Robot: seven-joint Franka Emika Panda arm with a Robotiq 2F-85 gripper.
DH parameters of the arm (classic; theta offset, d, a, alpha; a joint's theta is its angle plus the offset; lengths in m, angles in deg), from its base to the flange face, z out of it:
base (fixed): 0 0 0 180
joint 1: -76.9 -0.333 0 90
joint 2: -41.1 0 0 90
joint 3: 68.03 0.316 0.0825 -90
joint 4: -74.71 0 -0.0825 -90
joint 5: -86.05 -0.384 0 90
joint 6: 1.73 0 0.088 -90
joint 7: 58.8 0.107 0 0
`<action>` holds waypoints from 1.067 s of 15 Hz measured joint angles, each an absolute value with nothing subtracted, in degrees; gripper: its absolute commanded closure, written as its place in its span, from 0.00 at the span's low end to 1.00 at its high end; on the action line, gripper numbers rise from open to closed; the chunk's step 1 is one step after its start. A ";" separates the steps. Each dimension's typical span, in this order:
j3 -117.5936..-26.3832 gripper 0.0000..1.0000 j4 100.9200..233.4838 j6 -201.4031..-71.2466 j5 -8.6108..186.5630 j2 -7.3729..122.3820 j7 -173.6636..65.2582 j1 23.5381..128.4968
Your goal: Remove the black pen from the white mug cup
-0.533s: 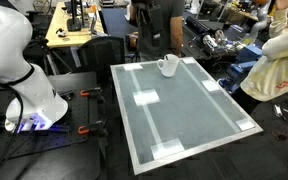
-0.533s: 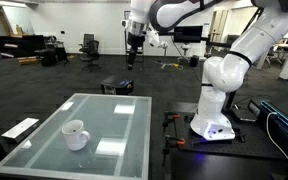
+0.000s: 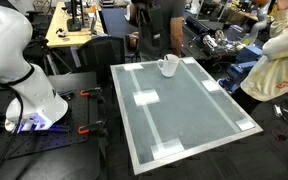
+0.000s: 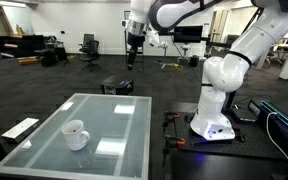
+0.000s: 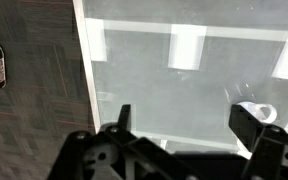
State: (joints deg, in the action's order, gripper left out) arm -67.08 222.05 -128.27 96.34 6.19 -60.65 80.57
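Observation:
The white mug cup (image 3: 169,66) stands near one end of the glass table (image 3: 184,115). It also shows in an exterior view (image 4: 75,134) and in the wrist view (image 5: 258,112), partly behind one finger. The black pen is too small to make out in any view. My gripper (image 4: 131,58) hangs high in the air, over the table and well above the mug. In the wrist view the gripper (image 5: 184,118) is open, with nothing between its fingers.
White reflections of ceiling lights show on the glass. The robot's white base (image 4: 212,110) stands beside the table. A person in cream clothing (image 3: 279,65) is close to one table edge. Desks, chairs and a black box (image 4: 118,86) stand on the floor around.

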 measured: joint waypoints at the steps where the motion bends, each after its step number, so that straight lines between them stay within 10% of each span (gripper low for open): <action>1: -67.08 0.00 222.05 -128.27 96.34 6.19 -60.65 80.57; 16: -64.66 0.00 217.16 -137.94 93.20 16.27 -57.51 76.90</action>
